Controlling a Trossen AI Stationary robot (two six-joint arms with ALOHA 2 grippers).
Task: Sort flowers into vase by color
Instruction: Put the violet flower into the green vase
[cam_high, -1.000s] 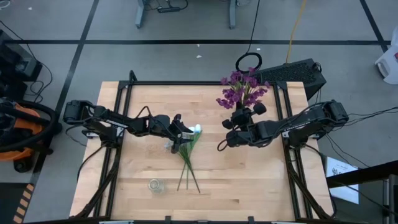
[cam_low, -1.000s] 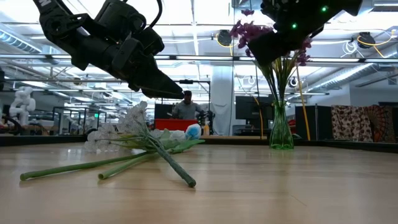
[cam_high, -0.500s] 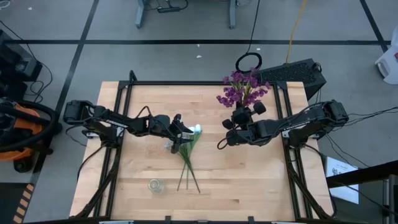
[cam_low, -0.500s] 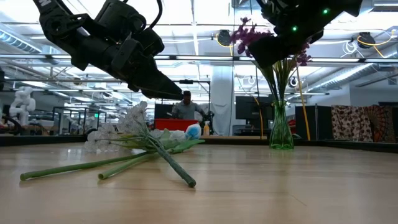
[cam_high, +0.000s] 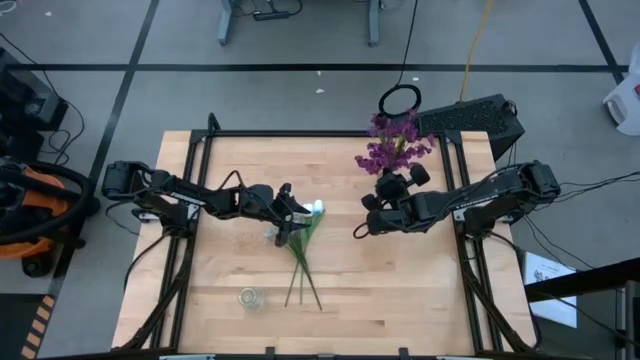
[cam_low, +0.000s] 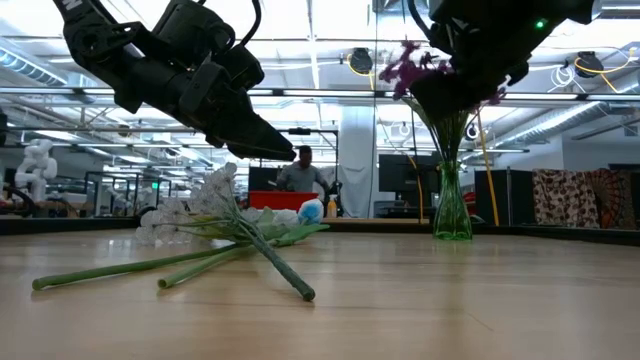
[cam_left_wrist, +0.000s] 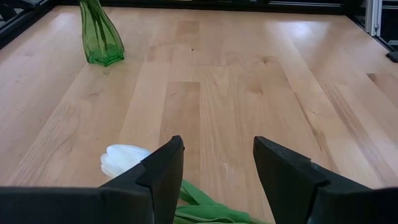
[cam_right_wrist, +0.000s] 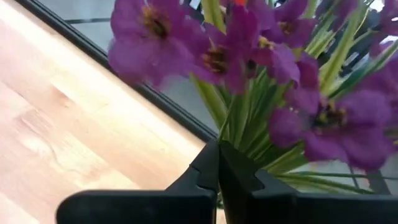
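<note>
Purple flowers stand near the surface's far edge beside my shut right end effector; my left end effector hovers parted over white flowers.

The table is pale wood in butted planks, smooth with a soft satin sheen that catches window light in the low view. The green vase looks like clear tinted glass, glossy. A small jar is colourless glass. The purple flowers have cloth-like matt petals; the white bud looks smooth and waxy. The left gripper fingers are dark matt plastic, as are the right gripper ones
</note>
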